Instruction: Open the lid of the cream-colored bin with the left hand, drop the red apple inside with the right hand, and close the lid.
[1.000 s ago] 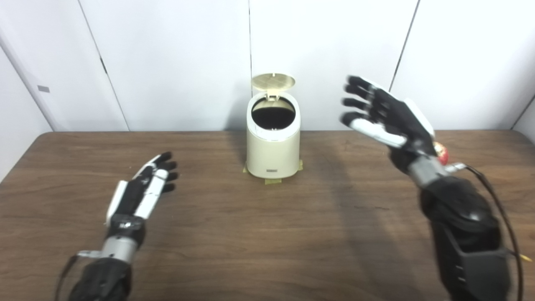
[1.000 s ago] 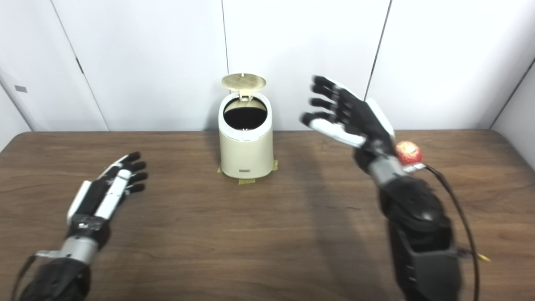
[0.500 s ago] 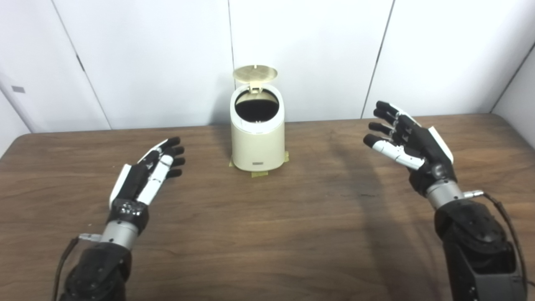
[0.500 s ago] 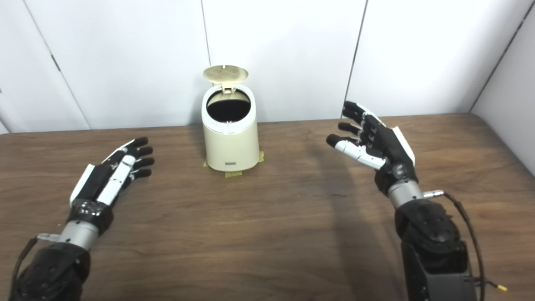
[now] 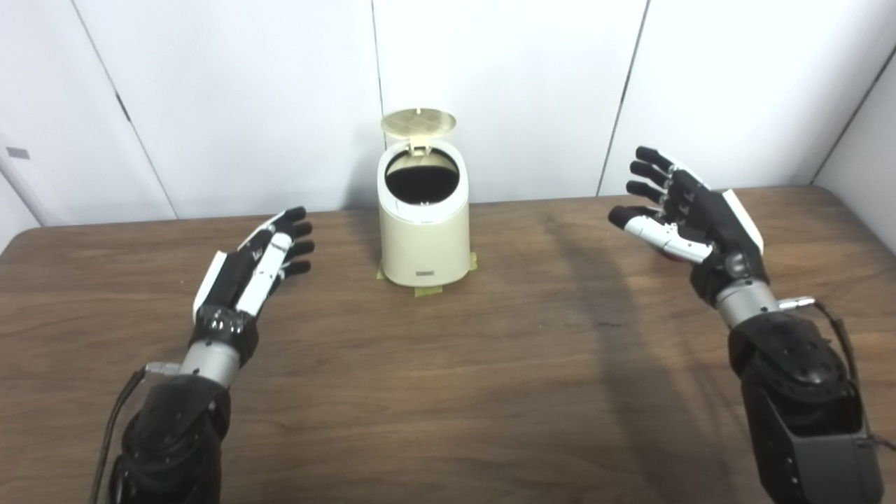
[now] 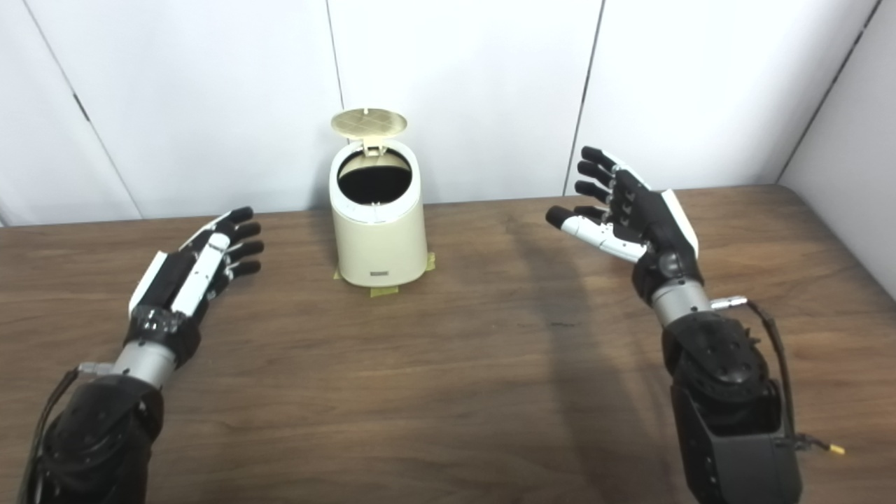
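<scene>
The cream-colored bin (image 5: 423, 238) stands at the back middle of the wooden table (image 5: 448, 392). Its round lid (image 5: 418, 121) is tipped up and back, so the dark inside shows. My left hand (image 5: 252, 269) hovers open to the left of the bin, apart from it, fingers stretched toward the wall. My right hand (image 5: 693, 217) is open at the right, palm turned inward, holding nothing. The red apple is not clearly visible; the right hand covers the spot on the table behind it.
Strips of yellow tape (image 5: 427, 289) stick out under the bin's base. White wall panels (image 5: 518, 84) rise straight behind the table's back edge. A thin cable (image 6: 773, 336) loops off my right wrist.
The camera has shifted, moving the whole picture. My right hand has dropped from a raised pose to lower over the table's right side, now covering the apple. The left hand reached slightly forward.
</scene>
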